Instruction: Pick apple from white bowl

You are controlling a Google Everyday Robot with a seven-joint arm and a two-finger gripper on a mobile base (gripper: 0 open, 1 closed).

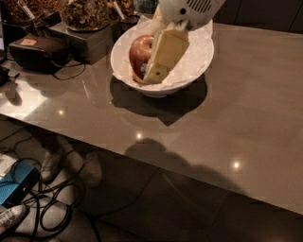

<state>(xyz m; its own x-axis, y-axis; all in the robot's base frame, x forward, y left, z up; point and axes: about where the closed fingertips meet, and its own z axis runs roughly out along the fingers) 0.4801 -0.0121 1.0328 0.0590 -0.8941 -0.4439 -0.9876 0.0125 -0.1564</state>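
Floor, far left: a blue box (10, 188) and dark looped cables (45, 208) lie below the table edge, with a pale shoe (9, 217) at the corner.
Dark device (34, 51): sits on the table's left end with a cord trailing from it. It carries a small tan label whose writing is too small to read.
Food containers (85, 14): dark tubs of brown food along the back edge, just left of the bowl.
Apple (139, 51): red and round, held above the white bowl toward its left side, with only its left half in view.
Gripper (158, 61): cream-coloured, tilted down and to the left above the bowl. It lies against the apple's right side and hides it.
Gripper state: clamped on the apple.
White bowl (201, 64): wide and shallow, lined with crinkled white paper (204, 32), standing on the table and casting a dark shadow in front of itself.
Arm (189, 7): a white housing with vent slots enters from the top edge above the bowl's far rim and slants down-left to the gripper.
Table (246, 108): grey-brown and glossy, with small light reflections.
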